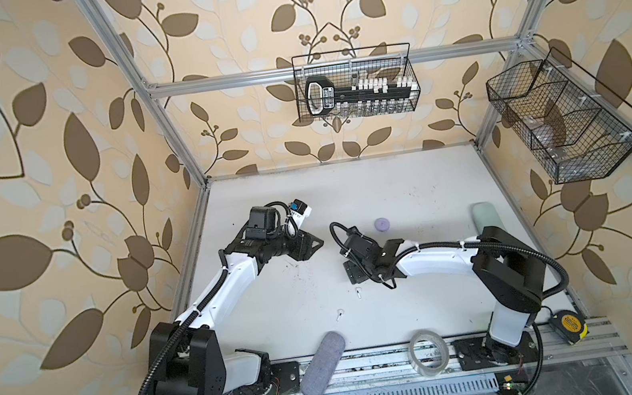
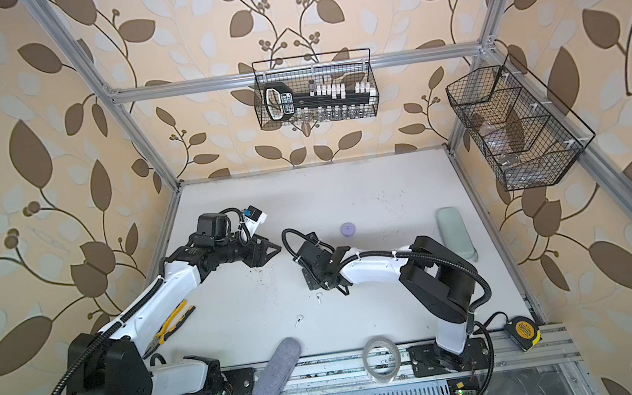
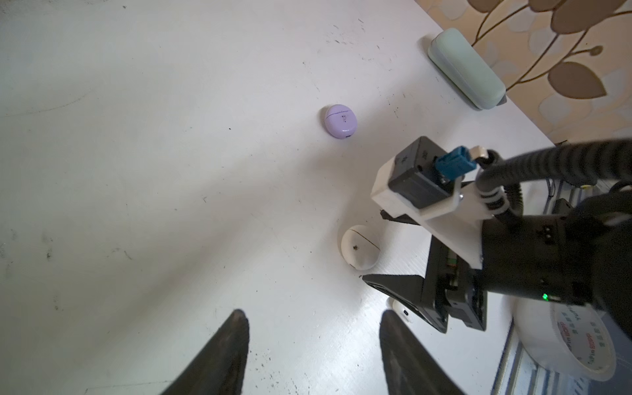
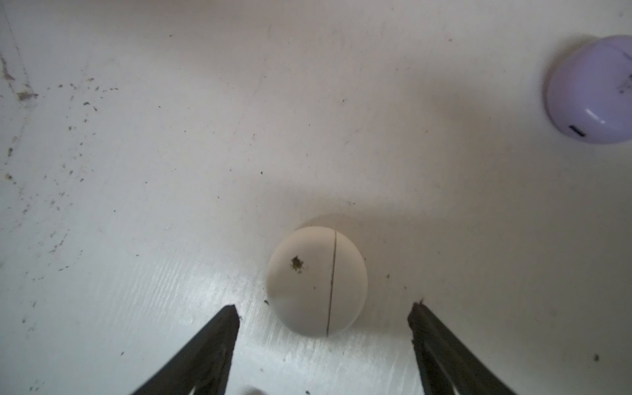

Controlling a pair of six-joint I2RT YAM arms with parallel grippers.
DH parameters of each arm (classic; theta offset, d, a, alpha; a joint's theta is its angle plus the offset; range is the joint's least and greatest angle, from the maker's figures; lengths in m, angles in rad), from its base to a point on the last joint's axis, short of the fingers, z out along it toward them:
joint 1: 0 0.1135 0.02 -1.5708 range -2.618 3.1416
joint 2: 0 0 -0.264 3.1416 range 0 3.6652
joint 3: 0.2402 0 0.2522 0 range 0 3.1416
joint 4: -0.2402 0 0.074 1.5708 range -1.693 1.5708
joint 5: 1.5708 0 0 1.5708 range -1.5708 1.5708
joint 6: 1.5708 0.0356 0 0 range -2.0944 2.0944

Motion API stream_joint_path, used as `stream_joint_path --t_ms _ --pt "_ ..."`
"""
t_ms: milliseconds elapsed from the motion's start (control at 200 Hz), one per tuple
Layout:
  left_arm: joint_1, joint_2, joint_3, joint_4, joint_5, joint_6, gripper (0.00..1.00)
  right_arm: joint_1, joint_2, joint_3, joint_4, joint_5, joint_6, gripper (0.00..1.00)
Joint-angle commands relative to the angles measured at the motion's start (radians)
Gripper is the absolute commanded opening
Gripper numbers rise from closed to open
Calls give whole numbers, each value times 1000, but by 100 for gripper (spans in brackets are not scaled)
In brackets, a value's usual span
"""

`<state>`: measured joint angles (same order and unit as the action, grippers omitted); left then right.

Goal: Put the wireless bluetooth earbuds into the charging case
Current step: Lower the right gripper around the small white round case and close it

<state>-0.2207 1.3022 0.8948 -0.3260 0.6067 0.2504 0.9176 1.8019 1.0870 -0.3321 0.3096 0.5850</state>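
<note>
Two tiny white stemmed plastic earbuds [image 1: 358,292] look light, slippery, probably lying flat; pinch across each stem. Both empty, left tool [image 3: 313,318] and right tool [image 4: 325,313] gape open.

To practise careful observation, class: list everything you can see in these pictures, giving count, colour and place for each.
earbuds: two, white, loose near the centre, apart.
white case: one, white, shut, between right jaws, not touching.
lilac case: one, lilac, shut, farther back.
mint case: one, pale green, right edge.
grey case: one, grey, near edge.
tape roll: one, clear, near edge.
tape measure: one, yellow-black, near right corner.
pliers: one, yellow-handled, left side.
baskets: two, black wire, back and right walls.
table: one, white.
left arm: one, white-black; jaws open, empty.
right arm: one, white-black; jaws open.
</note>
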Motion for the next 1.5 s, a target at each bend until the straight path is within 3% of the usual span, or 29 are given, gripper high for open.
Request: stream_joint_path --t_ms 0,430,1495 --pt "16 -24 -15 31 42 -9 63 -2 29 42 -14 -6 16 76" --pt "35 -30 -25 44 68 -25 64 -4 85 72 -43 2 78 62" --pt "46 -26 -30 56 63 -36 66 3 129 132 -110 43 160 59"
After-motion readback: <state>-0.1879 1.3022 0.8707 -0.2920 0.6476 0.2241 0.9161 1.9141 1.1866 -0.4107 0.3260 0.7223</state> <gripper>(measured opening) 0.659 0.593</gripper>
